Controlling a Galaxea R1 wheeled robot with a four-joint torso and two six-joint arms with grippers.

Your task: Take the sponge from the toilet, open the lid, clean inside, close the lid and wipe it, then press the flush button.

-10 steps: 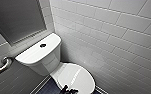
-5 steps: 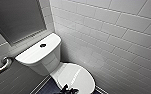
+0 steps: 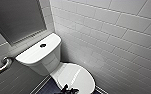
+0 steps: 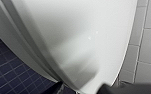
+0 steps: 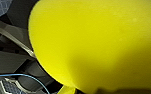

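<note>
Change since a sec ago: next to none. The head view matches the two earlier pics, the lid (image 3: pixel 77 77) is down as before, and the dark left tool (image 3: pixel 66 89) (left by judgement, since the left wrist cam looks straight onto the lid (image 4: pixel 78 37)) has stayed at the lid's front edge. Its state can't be told.

The sponge (image 5: pixel 98 42) hangs right in front of the right wrist cam, w/ dark robot parts and a blue cable (image 5: pixel 23 76) behind it. It's off the toilet (image 3: pixel 44 62) and resting on nothing, so the right tool is judged to be clenched on it.

Meaning for the task: pickup looks done and lid-opening not yet begun. The pause at the rim reads as lining up for the lift, w/ cleaning, wiping and flush all left.

Relative to the left tool:
- lid directly ahead, touching or just short of it, can't tell which
- tank beyond the lid, w/ the flush button (image 3: pixel 43 45) on its flat top, well apart
- white wall tiles (image 3: pixel 111 37) off to its right
- grab bar (image 3: pixel 2 66) far off to its left
- dark blue floor tiles (image 4: pixel 8 70) below

Count: 1 toilet, 1 lid, 1 flush button, 1 sponge, 1 grab bar, 1 blue cable.
</note>
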